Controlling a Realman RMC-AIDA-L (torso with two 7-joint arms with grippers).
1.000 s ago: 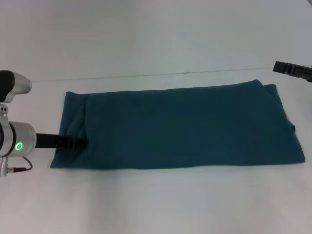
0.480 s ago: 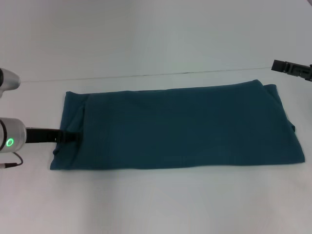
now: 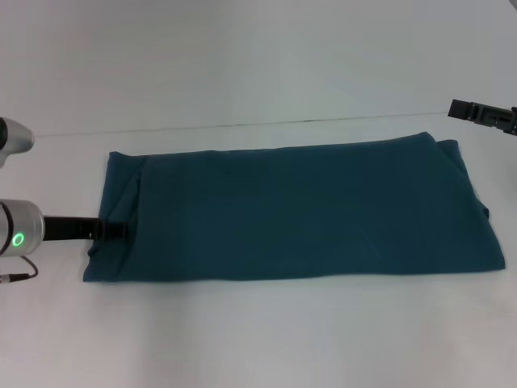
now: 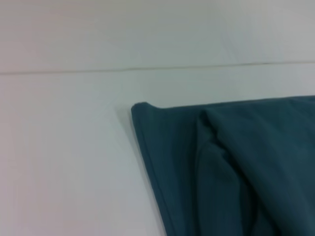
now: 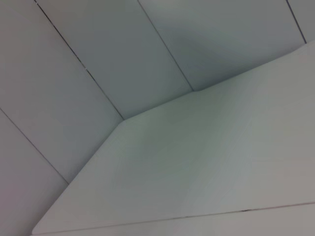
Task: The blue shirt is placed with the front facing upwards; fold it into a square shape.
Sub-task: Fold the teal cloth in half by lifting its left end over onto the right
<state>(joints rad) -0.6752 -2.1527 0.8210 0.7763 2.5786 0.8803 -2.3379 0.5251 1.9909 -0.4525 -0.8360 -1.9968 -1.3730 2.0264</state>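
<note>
The blue shirt (image 3: 299, 212) lies flat on the white table (image 3: 258, 339) as a long dark teal rectangle running left to right. A folded layer shows near its left end, and no lettering is visible. My left gripper (image 3: 113, 230) sits low at the shirt's left edge, its dark tip over the cloth. The left wrist view shows the shirt's corner (image 4: 236, 167) with an overlapping fold. My right gripper (image 3: 483, 114) hangs at the far right, above and behind the shirt's right end and clear of it. The right wrist view shows only table and wall.
A seam line (image 3: 242, 125) crosses the table behind the shirt. Bare white tabletop surrounds the shirt in front and at the left.
My left arm has pulled back to the left, from further in over the shirt's left end out to its edge. The shirt and the right gripper have stayed put.
</note>
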